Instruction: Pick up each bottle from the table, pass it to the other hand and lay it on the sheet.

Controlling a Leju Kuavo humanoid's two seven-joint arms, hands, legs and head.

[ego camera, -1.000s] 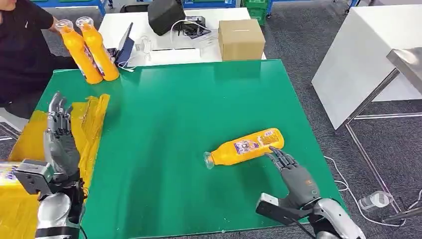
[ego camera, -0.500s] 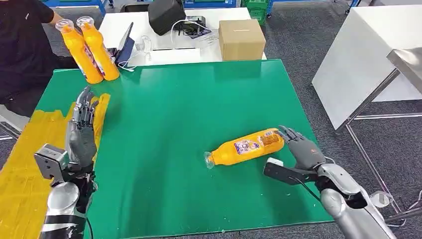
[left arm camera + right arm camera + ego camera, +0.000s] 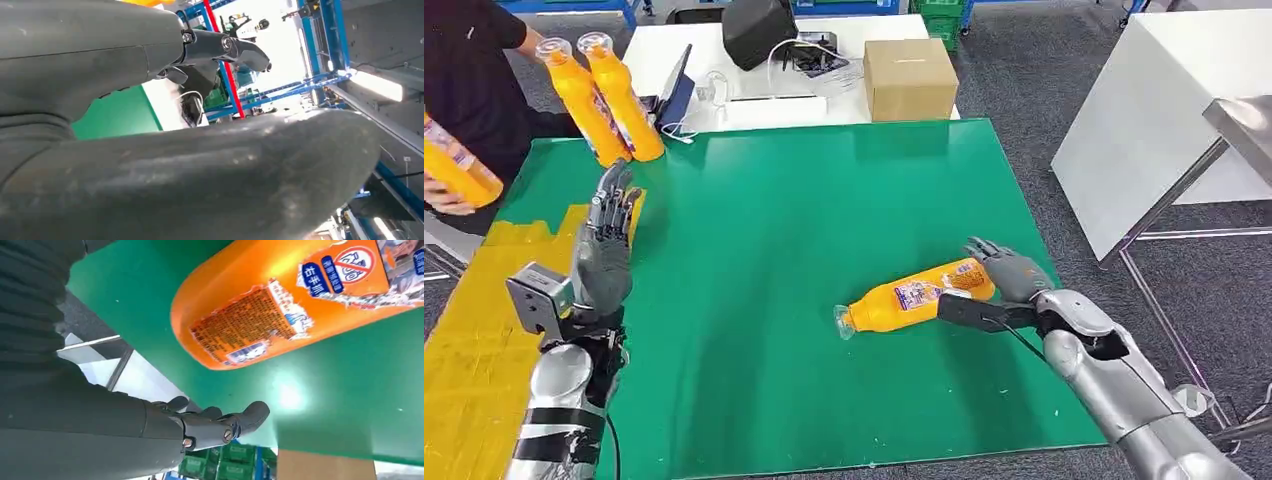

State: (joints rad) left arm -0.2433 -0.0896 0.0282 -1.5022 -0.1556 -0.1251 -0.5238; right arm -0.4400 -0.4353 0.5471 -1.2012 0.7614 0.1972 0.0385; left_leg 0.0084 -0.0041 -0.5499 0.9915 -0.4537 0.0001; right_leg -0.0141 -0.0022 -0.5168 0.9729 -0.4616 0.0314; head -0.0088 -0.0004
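A: Bottle (image 3: 916,295) is lying on its side on the green table (image 3: 804,200), cap end pointing toward the table's middle, base toward the robot's right. Why's the right hand (image 3: 1009,272) sitting there?

B: It's reaching in at the base end, fingers spread, gripping nothing. In the right wrist view the fingers (image 3: 220,422) are apart w/ the bottle just beyond them; touching or not, can't tell, angle is poor. Looks like it's lining up to wrap round the thick part.

A: And the left hand (image 3: 604,250)?

B: It's hovering upright over the table's left side, fingers straight and apart, empty, probably waiting to receive the pass. Yellow sheet (image 3: 474,340) is lying right beside it, so drop-off is close.

A: Room to move?

B: Plenty of bare green btwn the two hands. Tighter on the right: bottle is lying near the table's right edge. Two upright bottles (image 3: 604,100) are standing at the far left corner, and a person (image 3: 464,70) there is holding another one.
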